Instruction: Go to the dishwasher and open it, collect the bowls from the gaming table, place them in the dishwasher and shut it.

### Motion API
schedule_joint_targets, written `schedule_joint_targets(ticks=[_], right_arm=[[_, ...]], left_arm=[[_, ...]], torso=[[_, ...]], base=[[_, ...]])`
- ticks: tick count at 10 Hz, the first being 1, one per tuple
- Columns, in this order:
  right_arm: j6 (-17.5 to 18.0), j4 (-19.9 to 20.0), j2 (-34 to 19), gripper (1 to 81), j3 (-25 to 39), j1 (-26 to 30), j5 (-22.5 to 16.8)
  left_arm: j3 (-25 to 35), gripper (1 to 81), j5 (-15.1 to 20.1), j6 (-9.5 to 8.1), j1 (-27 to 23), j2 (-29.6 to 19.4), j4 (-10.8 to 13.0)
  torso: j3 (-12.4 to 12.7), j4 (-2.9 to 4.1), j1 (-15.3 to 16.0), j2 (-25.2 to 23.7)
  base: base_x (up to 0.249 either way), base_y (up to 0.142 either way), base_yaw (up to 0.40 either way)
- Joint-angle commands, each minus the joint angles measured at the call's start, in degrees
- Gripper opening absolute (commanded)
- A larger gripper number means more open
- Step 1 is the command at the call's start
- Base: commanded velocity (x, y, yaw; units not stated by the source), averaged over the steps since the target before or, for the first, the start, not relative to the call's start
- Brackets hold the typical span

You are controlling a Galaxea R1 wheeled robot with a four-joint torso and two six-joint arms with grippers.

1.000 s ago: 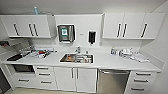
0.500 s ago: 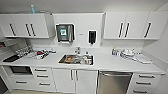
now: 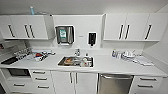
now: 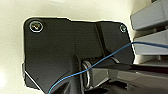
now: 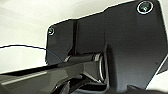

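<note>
The dishwasher sits shut under the white surface, at about five o'clock from the sink, built in there presumably to share the plumbing. Its steel front faces the room, bar handle running level, left to right. Whether either arm's fingers are spread or pressed together, I cannot tell.

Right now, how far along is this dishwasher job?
Early stage. Done: the robot faces the kitchen counter, with the dishwasher in the head view, right of the sink. In hand: the approach to it. Left: everything else. The steel door sits shut under the counter, so it is not yet opened, and no bowls have been loaded.
</note>
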Motion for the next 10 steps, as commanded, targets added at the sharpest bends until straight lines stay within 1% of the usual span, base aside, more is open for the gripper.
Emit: schedule_joint_targets(ticks=[1,10], right_arm=[[-0.3,-0.4,-0.3,81.1,0.6,3.5,-2.8],[-0.3,-0.4,-0.3,81.1,0.6,3.5,-2.8]], left_arm=[[0.6,81.1,2.7,0.04,-3.9,-0.5,0.0],[0.7,81.1,2.7,0.04,-3.9,-0.4,0.0]], torso=[[0.0,0.0,0.1,0.0],[0.0,0.0,0.1,0.0]], base=[[0.116,0.0,0.0],[0.116,0.0,0.0]])
